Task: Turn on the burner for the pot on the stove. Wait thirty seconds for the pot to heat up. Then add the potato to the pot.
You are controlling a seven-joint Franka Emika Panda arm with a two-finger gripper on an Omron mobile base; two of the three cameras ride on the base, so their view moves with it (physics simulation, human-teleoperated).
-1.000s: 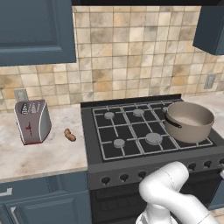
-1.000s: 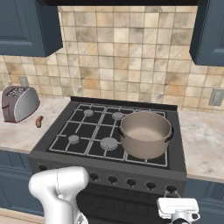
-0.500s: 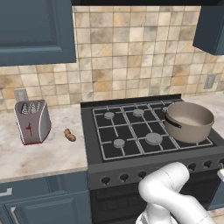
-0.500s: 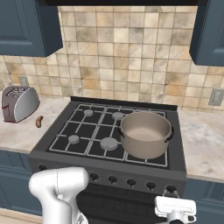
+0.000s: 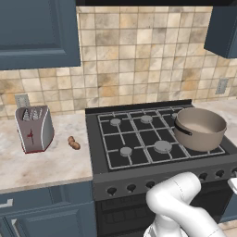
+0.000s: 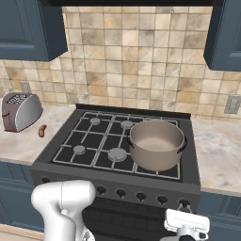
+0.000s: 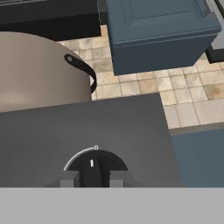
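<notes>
Gripper point(image 7: 96, 178) has just narrowed onto the stove point(image 5: 139, 139) knob point(image 7: 97, 168) under the pot point(image 6: 156, 143); burner turn seems next.

Marble counter point(image 5: 41, 169): silver toaster point(image 5: 33, 128) at 9 o'clock; potato point(image 5: 73, 143) at 3 o'clock of it; stove point(image 5: 139, 159): pot point(image 5: 200, 129) on right grate.

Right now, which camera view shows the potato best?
The left base view: the potato lies unobstructed on the counter, right of the toaster. The right base view shows it smaller, near the left edge.
</notes>
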